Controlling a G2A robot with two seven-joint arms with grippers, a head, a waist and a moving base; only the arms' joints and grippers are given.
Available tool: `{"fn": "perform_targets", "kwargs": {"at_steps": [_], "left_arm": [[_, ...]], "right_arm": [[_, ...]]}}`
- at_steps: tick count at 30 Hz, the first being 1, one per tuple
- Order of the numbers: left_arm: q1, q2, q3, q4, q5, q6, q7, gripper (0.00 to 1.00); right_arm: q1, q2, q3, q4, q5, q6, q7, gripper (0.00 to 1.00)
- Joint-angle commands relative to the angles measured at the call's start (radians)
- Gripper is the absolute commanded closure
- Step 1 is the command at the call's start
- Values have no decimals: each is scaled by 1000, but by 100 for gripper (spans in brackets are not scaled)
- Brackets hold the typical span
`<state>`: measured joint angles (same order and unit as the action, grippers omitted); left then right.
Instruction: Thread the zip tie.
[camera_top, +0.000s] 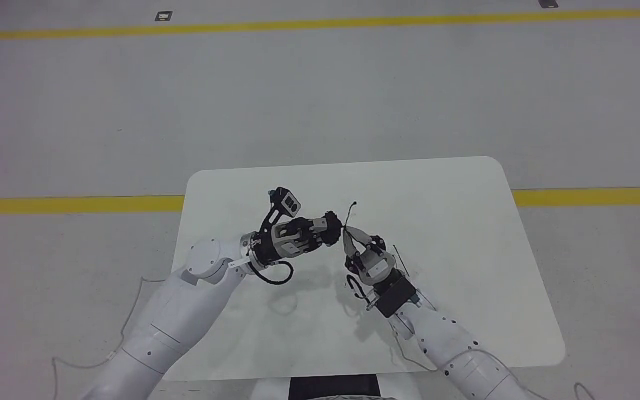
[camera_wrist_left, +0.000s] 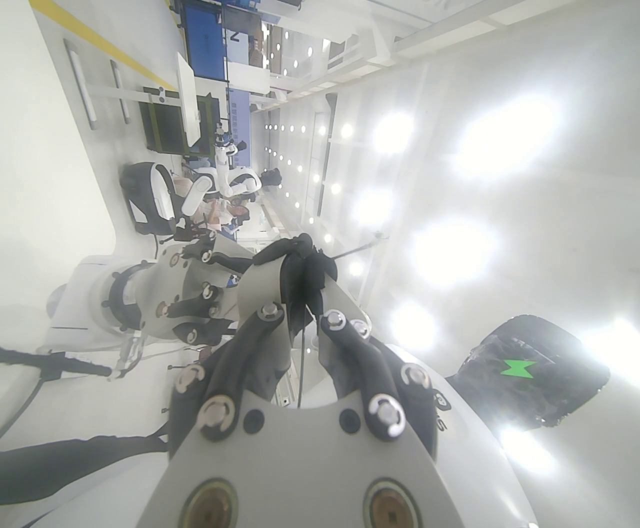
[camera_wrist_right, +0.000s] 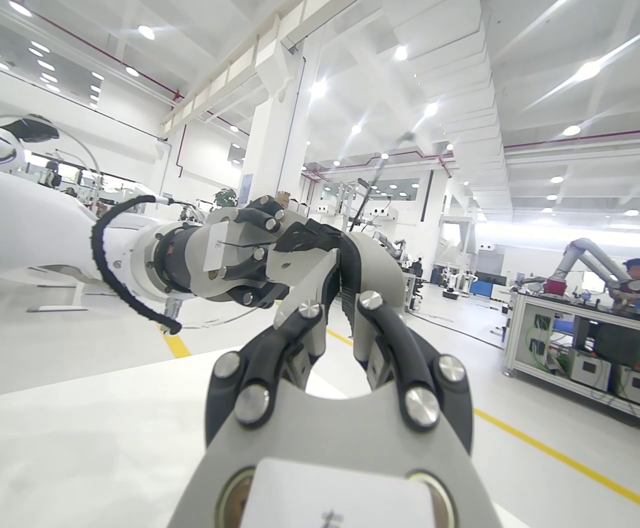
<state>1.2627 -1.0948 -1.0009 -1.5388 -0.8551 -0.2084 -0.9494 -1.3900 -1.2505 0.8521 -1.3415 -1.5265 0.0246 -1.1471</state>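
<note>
Aloft, zip tie (camera_wrist_left: 354, 249) in right claw (camera_wrist_right: 331, 247)

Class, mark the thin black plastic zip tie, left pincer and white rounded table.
thin black plastic zip tie (camera_wrist_left: 356, 248): left wrist view, free end.
left pincer (camera_wrist_left: 307, 257): left wrist view, between fingertips.
white rounded table (camera_top: 450, 195): top view, bare surface.

One table (camera_top: 450, 195); two tools: left tool (camera_top: 338, 231), right tool (camera_top: 353, 241); one zip tie (camera_top: 351, 212), perhaps second (thin line (camera_top: 402, 257) beside).

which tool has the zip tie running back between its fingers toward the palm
The left tool: the zip tie lies along the gap between its fingers, back toward its palm. At the right tool it only pokes out past the tips.
</note>
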Motion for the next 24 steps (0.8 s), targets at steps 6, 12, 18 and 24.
{"fn": "perform_targets", "kwargs": {"at_steps": [6,12,18,24], "left_arm": [[0,0,0,0,0,0,0,100],[0,0,0,0,0,0,0,100],[0,0,0,0,0,0,0,100],[0,0,0,0,0,0,0,100]], "right_arm": [[-4,-4,9,2,-9,-3,8,100],[-7,-5,21,12,-28,0,19,100],[-11,-6,31,24,-42,-5,33,100],[-10,-7,32,28,-43,-9,39,100]]}}
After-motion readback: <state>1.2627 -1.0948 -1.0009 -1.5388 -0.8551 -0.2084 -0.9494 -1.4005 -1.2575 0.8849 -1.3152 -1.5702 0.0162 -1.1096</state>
